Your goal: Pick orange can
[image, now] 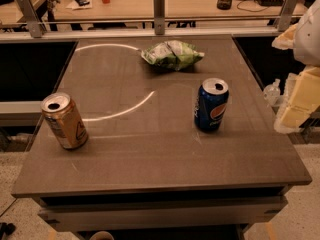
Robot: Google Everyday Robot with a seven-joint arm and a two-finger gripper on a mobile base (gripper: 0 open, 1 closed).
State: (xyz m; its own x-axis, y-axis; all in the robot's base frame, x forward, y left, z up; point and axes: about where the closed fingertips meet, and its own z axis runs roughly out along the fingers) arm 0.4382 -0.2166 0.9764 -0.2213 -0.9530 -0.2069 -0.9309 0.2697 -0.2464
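Note:
The orange can (64,121) stands upright near the front left edge of the grey-brown table (150,154); it has a tan-gold body, a triangle-like mark and an open silver top. My gripper (297,101) shows as pale yellow-white parts at the right edge of the camera view, beyond the table's right side and far from the orange can. It holds nothing that I can see.
A blue Pepsi can (211,105) stands upright right of the table's middle. A green chip bag (172,54) lies at the back centre. A small clear bottle (272,91) sits off the right edge. A railing and a wooden desk with clutter run behind.

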